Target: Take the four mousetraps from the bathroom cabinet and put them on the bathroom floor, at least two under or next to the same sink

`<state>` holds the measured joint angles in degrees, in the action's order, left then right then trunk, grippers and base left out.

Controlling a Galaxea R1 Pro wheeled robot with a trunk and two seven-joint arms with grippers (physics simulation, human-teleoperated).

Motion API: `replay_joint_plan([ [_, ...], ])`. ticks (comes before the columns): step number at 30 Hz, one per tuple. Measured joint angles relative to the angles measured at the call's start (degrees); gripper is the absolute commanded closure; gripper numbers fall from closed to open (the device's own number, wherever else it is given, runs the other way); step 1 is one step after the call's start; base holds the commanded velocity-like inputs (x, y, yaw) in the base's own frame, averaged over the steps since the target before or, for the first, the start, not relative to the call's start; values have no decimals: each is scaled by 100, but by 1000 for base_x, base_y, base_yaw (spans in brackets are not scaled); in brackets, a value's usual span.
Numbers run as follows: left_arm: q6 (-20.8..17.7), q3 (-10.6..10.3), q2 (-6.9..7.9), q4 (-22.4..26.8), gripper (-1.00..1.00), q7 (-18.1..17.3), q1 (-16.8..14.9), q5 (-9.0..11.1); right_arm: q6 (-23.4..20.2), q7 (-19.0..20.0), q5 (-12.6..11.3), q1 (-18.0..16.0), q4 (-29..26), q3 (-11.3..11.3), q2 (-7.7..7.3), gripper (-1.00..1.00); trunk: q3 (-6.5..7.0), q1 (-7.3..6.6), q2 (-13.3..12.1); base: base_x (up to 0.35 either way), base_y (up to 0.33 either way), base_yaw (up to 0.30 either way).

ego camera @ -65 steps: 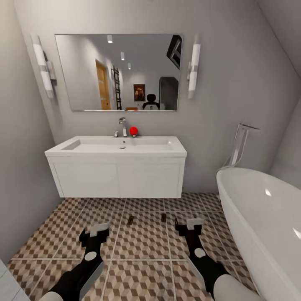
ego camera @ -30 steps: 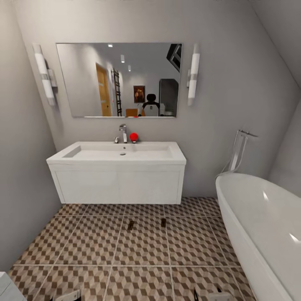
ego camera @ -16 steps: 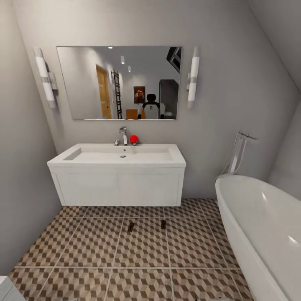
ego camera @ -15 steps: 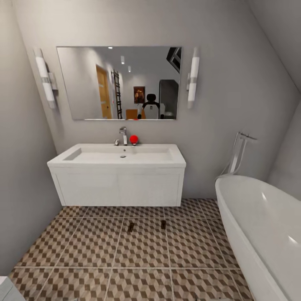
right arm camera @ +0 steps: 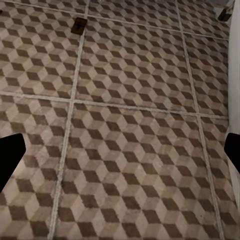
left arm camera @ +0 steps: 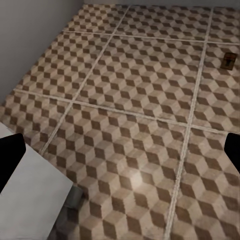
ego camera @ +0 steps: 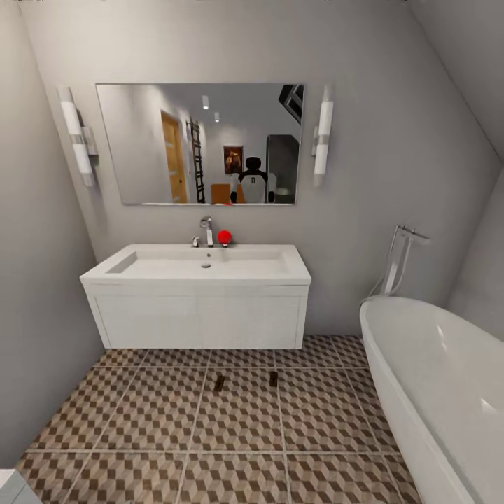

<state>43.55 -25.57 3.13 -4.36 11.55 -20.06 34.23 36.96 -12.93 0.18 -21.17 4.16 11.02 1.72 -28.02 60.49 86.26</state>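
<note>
A bathroom seen from the head camera: a white bathroom sink (ego camera: 203, 262) with a chrome tap (ego camera: 206, 231) hangs under a wall mirror (ego camera: 199, 143), and a white bathtub (ego camera: 441, 378) stands at the right. Two mousetraps lie on the cube-patterned bathroom floor (ego camera: 140, 420) just in front of the sink, a left mousetrap (ego camera: 220, 383) and a right mousetrap (ego camera: 273, 379), near each other.

The left wrist view looks down on tiles past the left gripper (left arm camera: 120, 152), its dark fingertips (left arm camera: 11, 157) spread wide and empty, one mousetrap (left arm camera: 229, 60) well ahead. The right gripper (right arm camera: 120, 150) is likewise parted and empty, one mousetrap (right arm camera: 79, 25) far ahead.
</note>
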Motion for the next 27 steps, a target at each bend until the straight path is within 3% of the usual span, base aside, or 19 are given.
replay_joint_plan([
  [10, -652, -10, -16, 11, -100, 2, 1, -1, -7, 1, 9, 0, 0, 3, 0, -100, 180, -220, -401, 0, 0, 0],
  [27, -765, -11, -20, 12, -100, 5, 3, -2, 12, -12, 59, 0, 0, 16, 0, -100, 485, -593, -1083, 0, 0, 0],
])
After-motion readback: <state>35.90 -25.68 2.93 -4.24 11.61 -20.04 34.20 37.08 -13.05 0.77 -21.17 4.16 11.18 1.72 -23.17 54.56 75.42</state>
